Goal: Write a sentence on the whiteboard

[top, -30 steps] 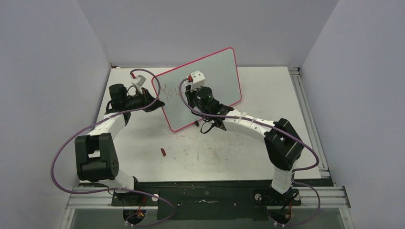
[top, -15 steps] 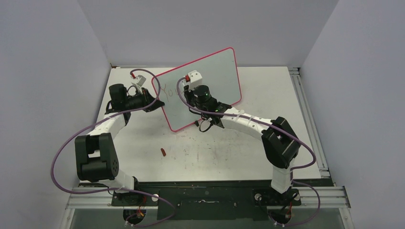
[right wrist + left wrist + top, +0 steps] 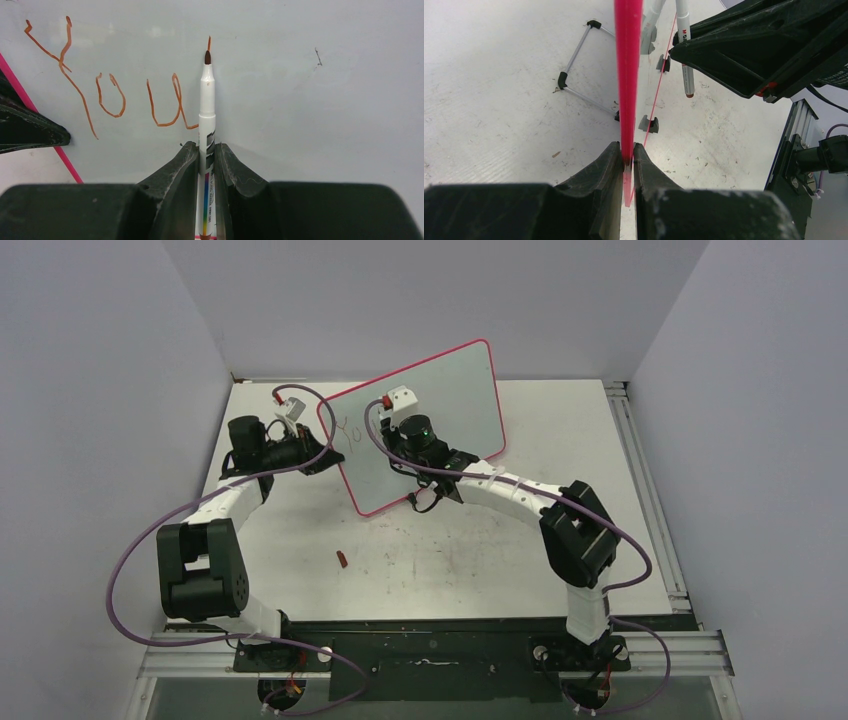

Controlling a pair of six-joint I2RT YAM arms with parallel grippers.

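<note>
Item: whiteboard (image 3: 462, 388), large rounded-corner rectangle, pale grey-white face, thin pink-red rim, with small black clip feet (image 3: 648, 124) along its lower edge. It stands upright on edge on the white table (image 3: 570, 450), toward the far middle and set at a slant to the table's sides. Its written face is turned toward the right arm. Marking: the sentence (image 3: 107, 90), thin reddish-brown handwriting near the board's upper left corner. It reads "You" in loose, uneven letters, followed by one short upright stroke just right of the "u". Elsewhere the face is plain but for a small dark fleck at right. Left gripper (image 3: 626, 156): fingers pressed together on the board's pink rim, one on each face, at the board's left edge. Right gripper (image 3: 205, 156): fingers clamped on the white barrel of a marker (image 3: 207, 112), which points straight at the board. Its brown tip sits at the lower end of the short stroke; whether it touches the surface cannot be told. Also present: a thin wire stand (image 3: 574, 62) with black joints lying on the table behind the board, and a small red object (image 3: 341, 559) lying on the near left part of the table, well apart from the board.
</note>
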